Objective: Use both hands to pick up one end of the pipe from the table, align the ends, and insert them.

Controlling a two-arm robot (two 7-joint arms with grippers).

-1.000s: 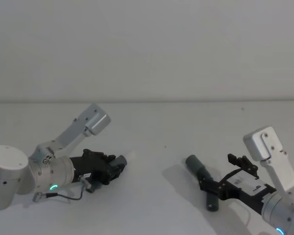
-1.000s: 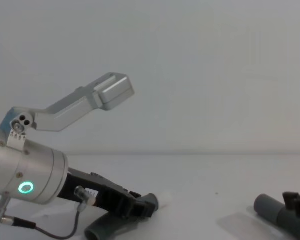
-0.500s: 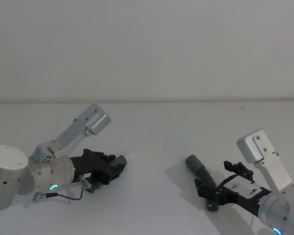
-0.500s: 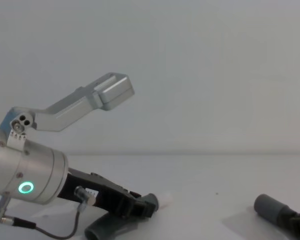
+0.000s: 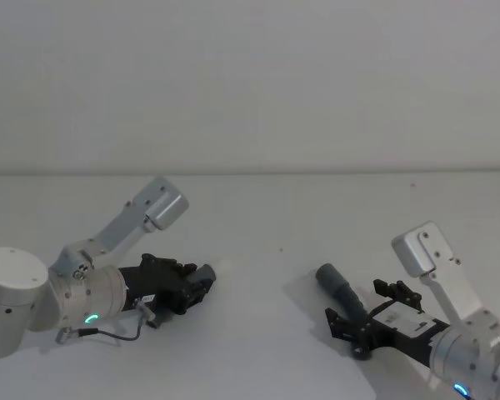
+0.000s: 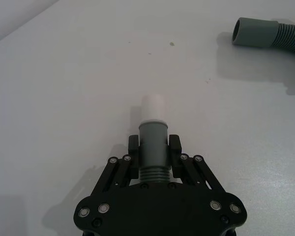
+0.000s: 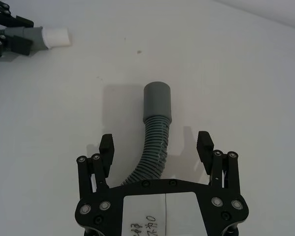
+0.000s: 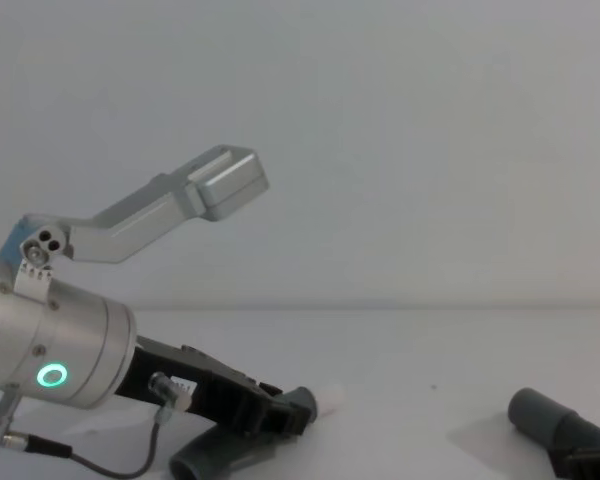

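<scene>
The left hand (image 6: 154,147) is seen low over the white worktop (image 5: 317,217), its fingers clamped on the white-tipped cuff (image 6: 153,140). The cuff is gripped by its grey barrel, so the narrow white tip is left jutting clear ahead of the fingers, free to be pushed into its mate. A green ring light (image 8: 50,376) is lit on that wrist.

Across on the right, the right hand (image 7: 156,145) is held with its fingers spread wide. The corrugated hose (image 7: 155,132) is straddled just behind the plain grey cuff (image 7: 158,101), with a gap visible on either side and no contact made. This end has not yet been picked up. The cuff is angled towards the left side, and whether it lies flat on the worktop or sits slightly raised cannot be told.

The two ends are well apart, roughly facing one another across bare worktop. The step in hand is judged to be the second grasp: the fingers would need to be closed near the cuff, where the hose can be steered, before any aligning is tried.
</scene>
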